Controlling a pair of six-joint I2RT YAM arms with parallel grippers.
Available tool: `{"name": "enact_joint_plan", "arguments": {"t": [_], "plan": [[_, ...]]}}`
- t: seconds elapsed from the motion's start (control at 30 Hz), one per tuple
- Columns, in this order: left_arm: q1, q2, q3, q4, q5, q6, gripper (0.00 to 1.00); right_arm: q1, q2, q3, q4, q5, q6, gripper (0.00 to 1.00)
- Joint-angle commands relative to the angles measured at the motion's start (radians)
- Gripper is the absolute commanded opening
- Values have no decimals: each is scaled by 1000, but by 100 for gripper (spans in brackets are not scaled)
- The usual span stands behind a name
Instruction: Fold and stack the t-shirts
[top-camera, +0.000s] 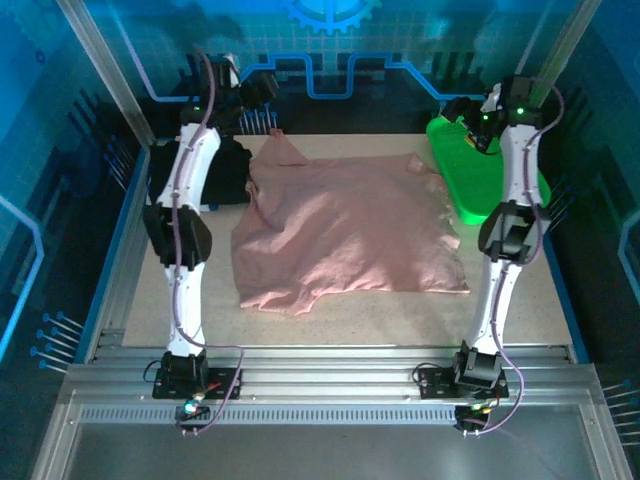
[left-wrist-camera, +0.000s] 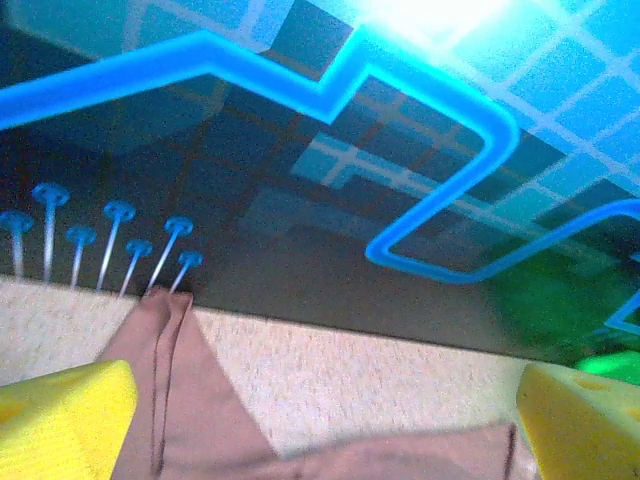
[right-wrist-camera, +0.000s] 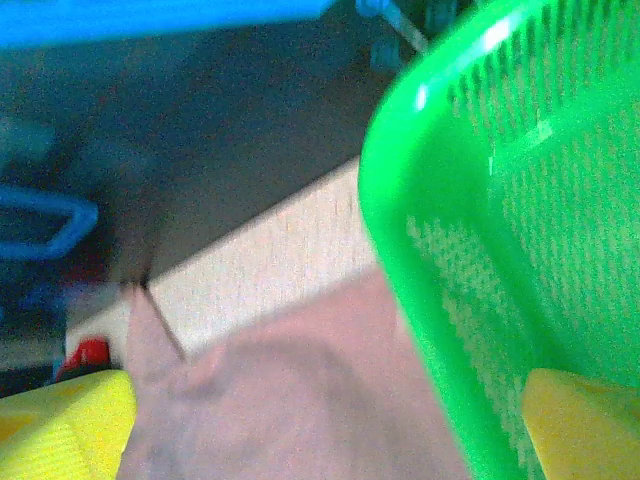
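Note:
The dusty-pink t-shirt (top-camera: 350, 235) lies spread and rumpled over the middle of the table. The black t-shirt (top-camera: 233, 168) sits folded at the back left, partly behind my left arm. My left gripper (top-camera: 262, 95) hangs raised over the pink shirt's far left corner. Seen from the left wrist, that gripper (left-wrist-camera: 325, 440) is open, with pink cloth (left-wrist-camera: 190, 400) lying below its yellow fingers (left-wrist-camera: 60, 420) and nothing between them. My right gripper (top-camera: 462, 108) is up at the back right, over the basket. It (right-wrist-camera: 320, 430) is open above the basket's far left corner.
A green mesh basket (top-camera: 475, 175) stands along the table's right side, its rim (right-wrist-camera: 420, 290) close to my right finger (right-wrist-camera: 580, 425). The dark back wall with blue pins (left-wrist-camera: 110, 240) rises just past the table's far edge.

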Motion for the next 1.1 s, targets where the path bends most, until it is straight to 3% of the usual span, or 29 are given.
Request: {"name": "enact_joint_plan", "arguments": {"t": [0.0, 0.17, 0.3, 0.43, 0.63, 1.07], "plan": [[-26, -468, -245, 3, -47, -22, 99, 16, -504, -299, -62, -39, -147, 100], [-116, -929, -797, -69, -88, -99, 99, 21, -890, -869, -40, -24, -118, 100], [-196, -1155, -1086, -290, -133, -218, 99, 144, -1022, -1140, -27, -4, -132, 100], [-281, -1325, -1352, -338, -100, -408, 99, 116, -1133, -1357, -78, 59, -117, 100], [-400, -1301, -1541, -317, -97, -539, 99, 70, -1170, -1544, -63, 103, -103, 97], [-416, -1294, -1797, -201, -119, -696, 90, -98, -1080, -1723, 53, 214, -36, 87]]}}
